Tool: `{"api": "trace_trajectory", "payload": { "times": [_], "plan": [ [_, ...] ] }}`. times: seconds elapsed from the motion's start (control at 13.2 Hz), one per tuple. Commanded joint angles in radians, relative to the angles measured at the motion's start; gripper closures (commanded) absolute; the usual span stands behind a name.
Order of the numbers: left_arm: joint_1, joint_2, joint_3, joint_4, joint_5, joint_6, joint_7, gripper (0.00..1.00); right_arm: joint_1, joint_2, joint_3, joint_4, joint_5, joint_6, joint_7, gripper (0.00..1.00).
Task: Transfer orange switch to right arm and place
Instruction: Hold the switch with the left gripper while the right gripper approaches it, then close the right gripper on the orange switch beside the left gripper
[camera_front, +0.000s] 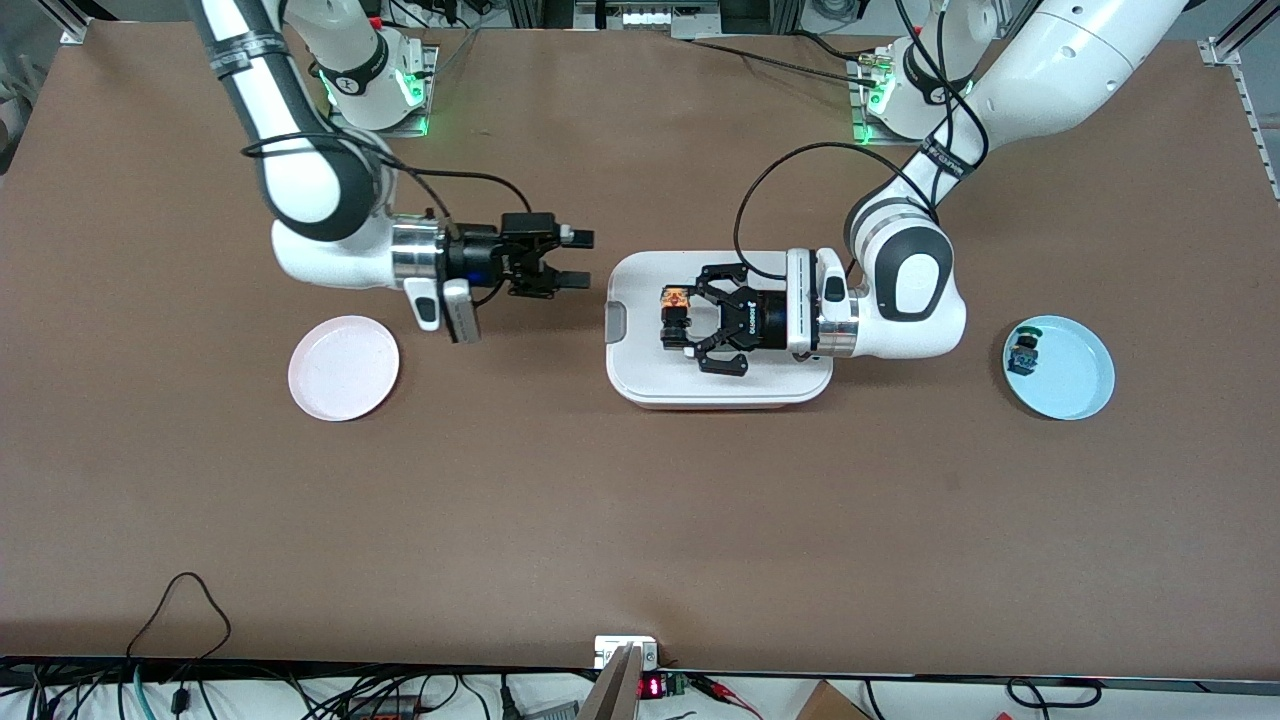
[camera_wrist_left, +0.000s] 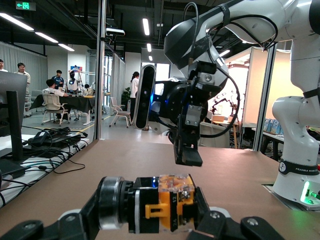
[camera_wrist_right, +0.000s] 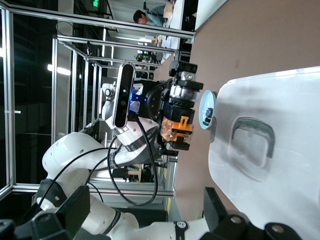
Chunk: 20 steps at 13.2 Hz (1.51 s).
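Switch with green cap (camera_front: 1024, 350) lies in blue plate (camera_front: 1075, 385).

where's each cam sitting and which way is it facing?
Front: high across the table, facing both bases; shows both arms, white tray, left gripper over it.
Left wrist: on the left arm, looks along its fingers, shut on the orange switch, toward the right gripper.
Right wrist: on the right arm, facing the left gripper.
All three show the switch.
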Motion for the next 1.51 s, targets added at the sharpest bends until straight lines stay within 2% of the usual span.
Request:
{"api": "trace_trajectory", "payload": {
  "times": [0.0, 0.23, 0.53, 0.76, 1.06, 1.29, 1.44],
  "plan": [
    [-0.002, -0.006, -0.007, 0.003, -0.04, 0.0, 0.038, 1.0, 0.046, 0.045, -0.009, -0.013, 0.123, 0.017, -0.136, 0.0],
    [-0.002, -0.006, -0.007, 0.001, -0.04, 0.0, 0.039, 1.0, 0.089, 0.09, -0.009, -0.012, 0.22, 0.018, -0.207, 0.0],
    [-0.002, -0.006, -0.007, 0.001, -0.04, 0.0, 0.039, 1.0, 0.128, 0.102, -0.009, -0.009, 0.28, 0.046, -0.222, 0.0],
    [-0.002, -0.006, -0.007, 0.001, -0.04, 0.0, 0.039, 1.0, 0.165, 0.108, -0.009, -0.001, 0.375, 0.051, -0.224, 0.03],
    [-0.006, -0.005, -0.007, 0.001, -0.04, 0.0, 0.038, 1.0, 0.174, 0.11, -0.009, 0.017, 0.396, 0.069, -0.206, 0.03],
    [-0.008, -0.006, -0.007, 0.001, -0.04, 0.002, 0.038, 1.0, 0.192, 0.113, -0.009, 0.028, 0.494, 0.071, -0.186, 0.04],
    [-0.008, -0.006, -0.007, 0.003, -0.04, 0.002, 0.036, 1.0, 0.198, 0.133, -0.009, 0.058, 0.502, 0.103, -0.186, 0.04]
  ]
}}
